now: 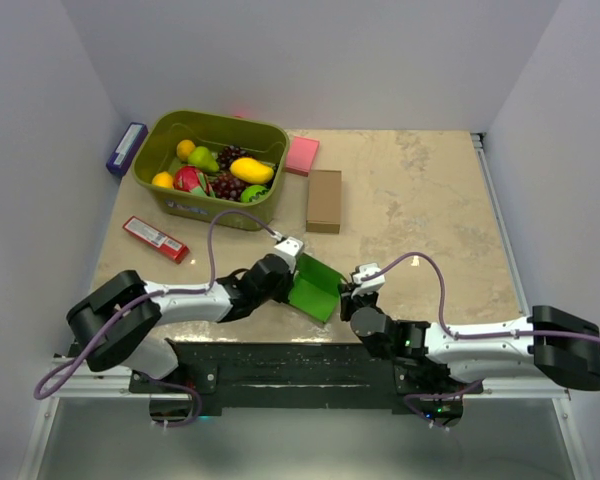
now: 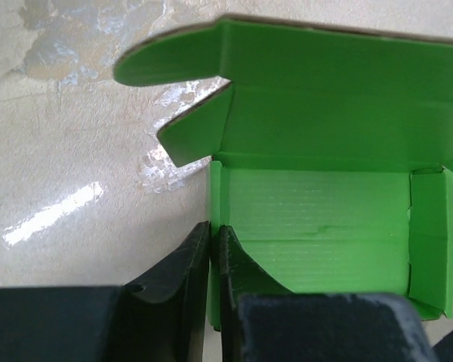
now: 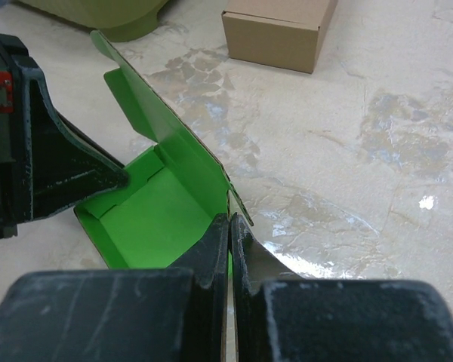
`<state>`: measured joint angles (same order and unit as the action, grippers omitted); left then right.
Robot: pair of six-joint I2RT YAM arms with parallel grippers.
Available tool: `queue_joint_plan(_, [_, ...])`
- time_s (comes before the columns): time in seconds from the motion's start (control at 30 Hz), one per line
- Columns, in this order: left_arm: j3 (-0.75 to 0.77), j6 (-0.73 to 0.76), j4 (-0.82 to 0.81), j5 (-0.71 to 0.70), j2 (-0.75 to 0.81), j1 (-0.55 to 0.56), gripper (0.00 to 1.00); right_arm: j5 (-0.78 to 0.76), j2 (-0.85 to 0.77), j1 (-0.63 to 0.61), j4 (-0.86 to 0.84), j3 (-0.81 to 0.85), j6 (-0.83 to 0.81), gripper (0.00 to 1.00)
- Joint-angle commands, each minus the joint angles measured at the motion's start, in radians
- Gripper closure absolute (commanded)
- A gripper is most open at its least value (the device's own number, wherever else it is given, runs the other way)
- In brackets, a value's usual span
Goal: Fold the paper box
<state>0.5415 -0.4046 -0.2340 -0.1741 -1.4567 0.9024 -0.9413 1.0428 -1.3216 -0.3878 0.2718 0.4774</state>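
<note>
At the near edge of the beige marbled table [image 1: 430, 200], between the two arms, stands the paper box [image 1: 315, 290] of bright green thin card. It is half folded: the floor and low side walls make an open tray, and the tall back panel with its rounded flaps stands up on the far side. The left gripper [image 1: 296, 260] is clamped on the left wall of the paper box [image 2: 317, 226]; in the left wrist view its two black fingers [image 2: 185, 264] press the thin green edge between them. The right gripper [image 1: 347, 290] holds the right end of the tall back panel, with its jaws together on the card edge, as the right wrist view shows [image 3: 230, 220].

Further from the arms, a small brown cardboard box [image 1: 324, 200] lies closed on the table, well apart from the green card. To the left lies a flat red packet [image 1: 155, 239]. Behind them stands an olive green plastic basket [image 1: 220, 122] with toy fruit, a pink square pad [image 1: 301, 155] just beside it. A dark blue box [image 1: 126, 148] lies near the left wall.
</note>
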Motion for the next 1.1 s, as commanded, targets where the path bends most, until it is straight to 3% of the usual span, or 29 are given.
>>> queue_joint_plan(0.0, [0.034,-0.003,0.152,-0.208,-0.053,0.059,1.00,-0.001,0.008,-0.007,-0.023,0.049,0.067,1.00])
queue_joint_plan(0.23, [0.120,0.007,0.280,-0.448,-0.143,0.159,1.00,-0.039,-0.058,-0.005,0.027,0.034,0.084,1.00])
queue_joint_plan(0.4, [0.181,-0.003,0.340,-0.541,-0.208,0.217,1.00,-0.048,-0.093,-0.005,0.032,0.014,0.093,1.00])
queue_joint_plan(0.9, [0.313,-0.011,0.443,-0.683,-0.406,0.311,1.00,-0.063,-0.138,-0.005,0.052,0.000,0.092,1.00])
queue_joint_plan(1.07, [0.327,-0.020,0.441,-0.670,-0.448,0.328,1.00,-0.057,-0.139,-0.002,0.038,-0.009,0.089,1.00])
